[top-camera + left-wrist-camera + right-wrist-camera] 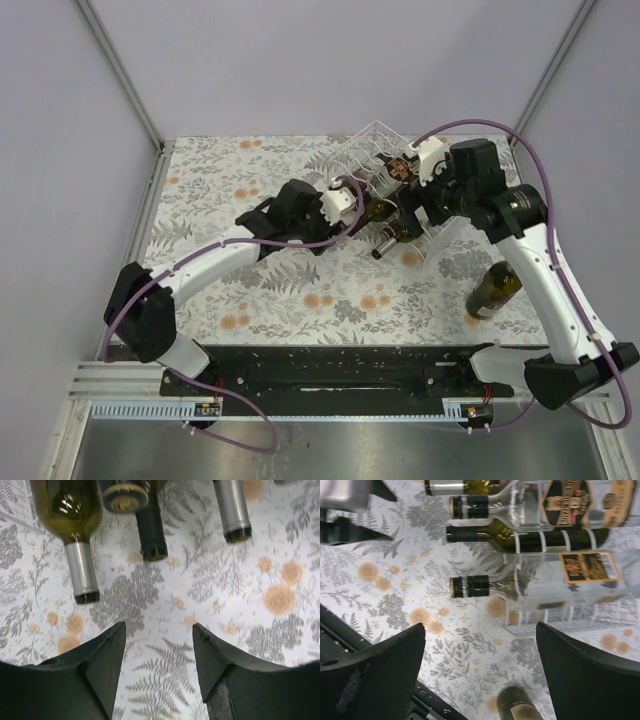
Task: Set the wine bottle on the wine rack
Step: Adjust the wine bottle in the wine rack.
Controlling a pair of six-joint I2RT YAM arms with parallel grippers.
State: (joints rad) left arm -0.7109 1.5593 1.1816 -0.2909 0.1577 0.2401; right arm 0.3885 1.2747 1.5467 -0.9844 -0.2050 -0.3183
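Observation:
The clear wine rack [368, 146] stands at the back middle of the table, with several bottles lying in its cradles, necks toward the arms. One dark green wine bottle [495, 288] stands upright on the table to the right, apart from both grippers; its top [519, 708] shows low in the right wrist view. My left gripper [356, 203] hovers at the rack's front and is open [159, 627], with only the cloth between its fingers. Three bottle necks, two with silver capsules [81, 570], point at it. My right gripper [408, 170] is over the rack, wide open [480, 627] and empty.
A floral cloth [300, 290] covers the table. Racked bottles with labels [570, 540] fill the top of the right wrist view, above the rack's clear ribs [555, 615]. Grey walls close in the back and sides. The black base rail [320, 375] runs along the near edge.

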